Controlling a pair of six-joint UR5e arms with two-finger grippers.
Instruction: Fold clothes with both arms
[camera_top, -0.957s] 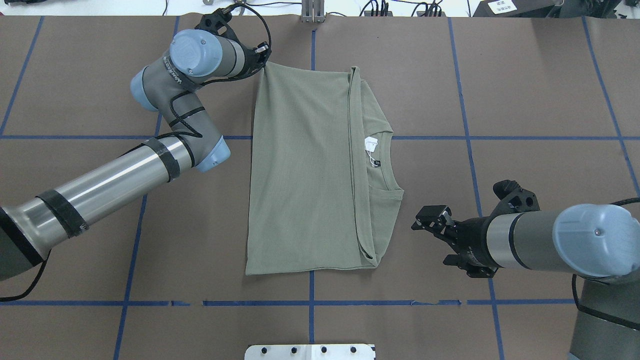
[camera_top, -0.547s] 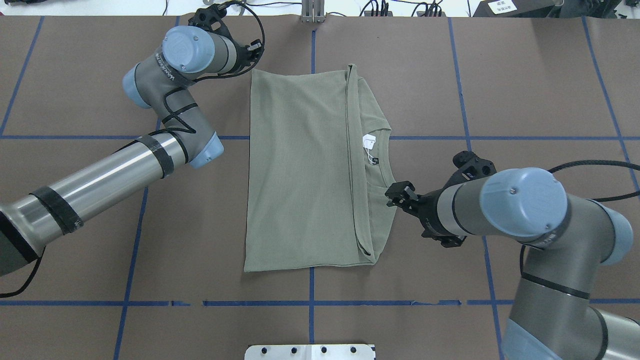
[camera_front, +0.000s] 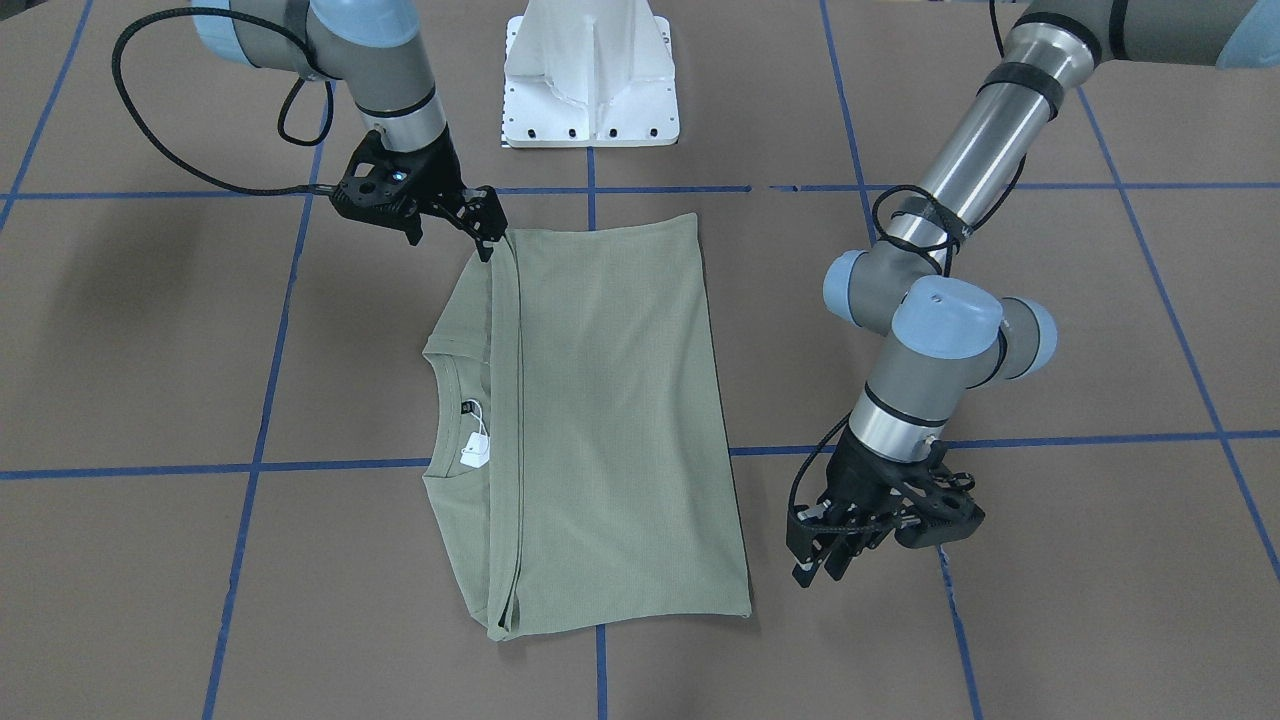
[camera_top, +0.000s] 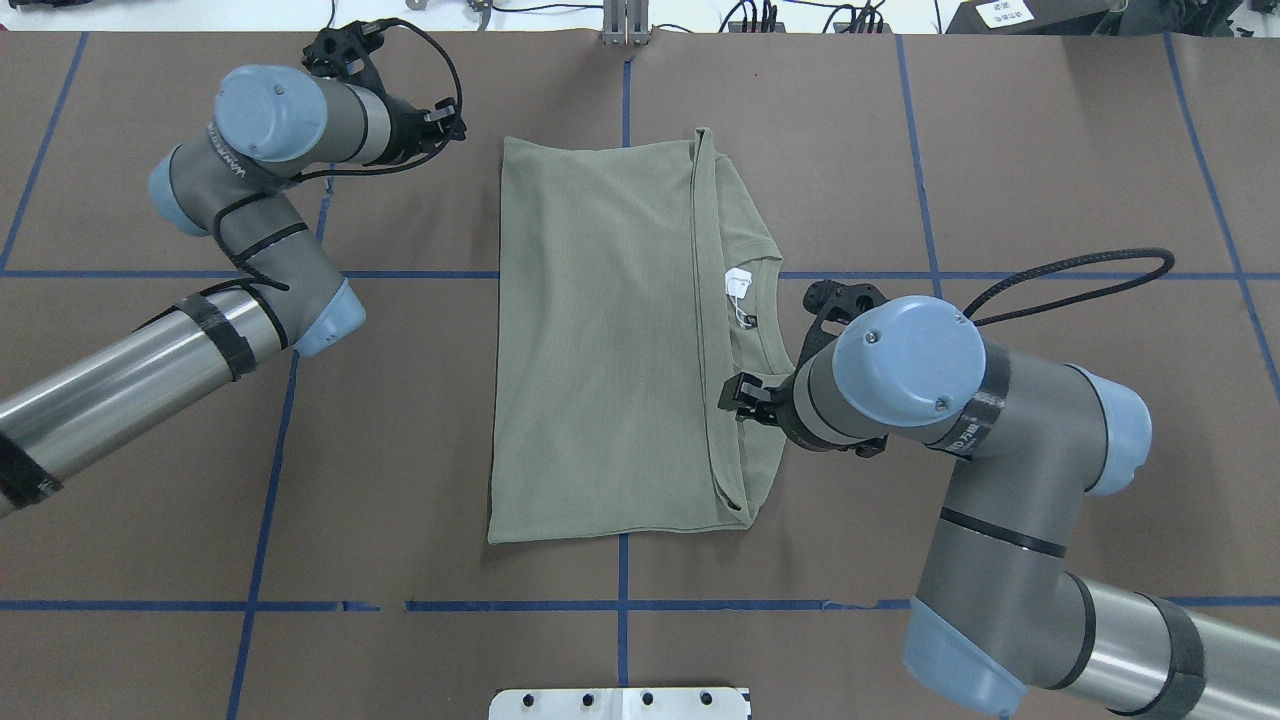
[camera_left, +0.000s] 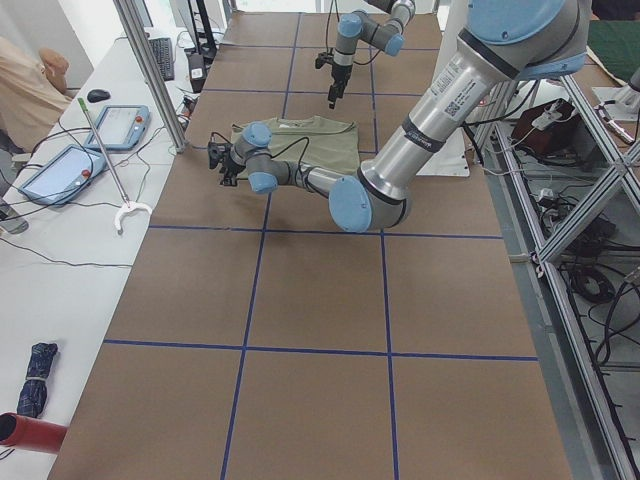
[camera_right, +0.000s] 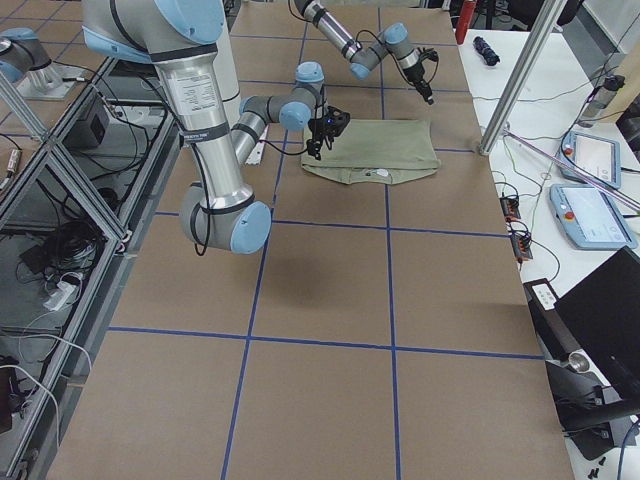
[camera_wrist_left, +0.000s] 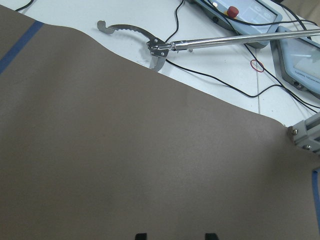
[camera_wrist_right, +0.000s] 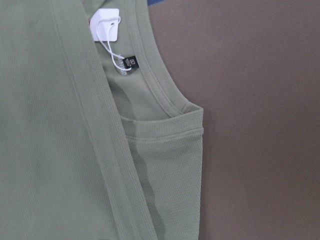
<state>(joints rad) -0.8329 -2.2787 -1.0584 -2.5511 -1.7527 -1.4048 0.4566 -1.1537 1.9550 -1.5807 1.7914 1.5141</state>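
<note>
Front-facing view: the folded green shirt (camera_front: 610, 420) lies mid-table, a white hang tag (camera_front: 474, 453) at its collar, writing unreadable, bare table (camera_front: 1000, 620) all round. Overhead: right gripper (camera_top: 742, 393) at its shoulder edge, opening unclear. Left wrist view: left gripper (camera_wrist_left: 175, 236) spread, empty.

The shirt (camera_top: 600, 340) lies at the centre of the table (camera_top: 1050, 150), collar to the right. The right gripper (camera_top: 736, 395) is over its right edge. The left gripper (camera_front: 820, 565) is beside its far-left corner, apart.

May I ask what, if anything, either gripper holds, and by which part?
Nothing: the left gripper is open beside the shirt; the right gripper hovers open above its shoulder.
</note>
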